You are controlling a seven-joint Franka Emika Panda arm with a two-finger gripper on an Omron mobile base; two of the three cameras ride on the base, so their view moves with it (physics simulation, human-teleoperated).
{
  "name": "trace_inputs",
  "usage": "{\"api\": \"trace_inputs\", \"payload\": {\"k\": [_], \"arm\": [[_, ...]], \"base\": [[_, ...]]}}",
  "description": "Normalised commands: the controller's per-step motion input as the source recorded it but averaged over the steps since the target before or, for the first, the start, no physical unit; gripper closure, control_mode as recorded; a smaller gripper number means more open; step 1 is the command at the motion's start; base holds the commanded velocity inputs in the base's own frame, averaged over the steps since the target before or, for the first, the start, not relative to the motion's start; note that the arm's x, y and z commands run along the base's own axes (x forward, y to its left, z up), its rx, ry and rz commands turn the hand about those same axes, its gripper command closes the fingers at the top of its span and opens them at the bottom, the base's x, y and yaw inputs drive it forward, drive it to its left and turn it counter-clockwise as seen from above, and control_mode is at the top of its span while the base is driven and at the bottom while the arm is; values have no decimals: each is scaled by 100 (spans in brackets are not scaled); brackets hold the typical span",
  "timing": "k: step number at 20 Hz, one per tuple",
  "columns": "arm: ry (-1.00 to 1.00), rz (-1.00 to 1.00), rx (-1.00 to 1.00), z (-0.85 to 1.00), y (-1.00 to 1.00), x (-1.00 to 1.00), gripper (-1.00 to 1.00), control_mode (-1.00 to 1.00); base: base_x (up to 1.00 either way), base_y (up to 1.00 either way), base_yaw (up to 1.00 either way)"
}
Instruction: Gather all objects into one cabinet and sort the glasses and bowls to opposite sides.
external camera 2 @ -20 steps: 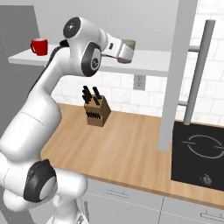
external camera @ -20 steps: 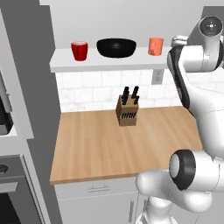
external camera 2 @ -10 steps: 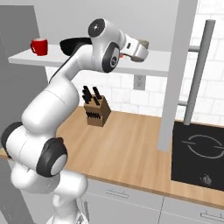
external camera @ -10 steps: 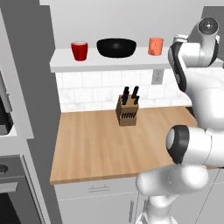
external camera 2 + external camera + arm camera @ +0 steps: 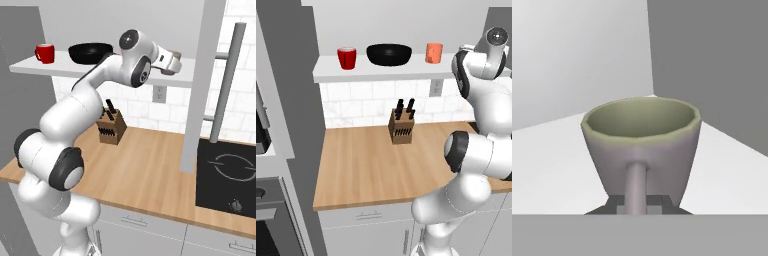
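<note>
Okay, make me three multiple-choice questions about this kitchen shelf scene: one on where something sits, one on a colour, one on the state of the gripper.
1. Where does the black bowl sit on the shelf?
A. Between the red cup and the orange cup
B. At the far left end
C. On the counter beside the knife block

2. What colour is the inside of the mug in the hand view?
A. Bright blue
B. Grey-green
C. Red

3. What is the gripper doing?
A. Hanging wide open above the stove
B. Shut on the mug by its handle
C. Shut on the knife block

Answers:
1 A: in the left base view the bowl stands with the red cup to its left and the orange cup to its right.
2 B: its lining looks dull green.
3 B: the handle runs down between the fingertips.
</note>
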Motion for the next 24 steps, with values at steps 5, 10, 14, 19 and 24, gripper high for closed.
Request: {"api": "trace_inputs", "payload": {"k": [5,10,14,19,24], "arm": [[0,0,0,-2,-34,41,100,-100],[0,0,0,-1,-26,40,100,-100],[0,0,-2,-17,-15,23,100,-100],[0,0,-2,-18,-4,5,-100,-100],[-1,0,-3,-17,2,0,-100,-100]], "base": [[0,0,0],[0,0,0],[0,0,0],[0,0,0],[0,0,0]]}}
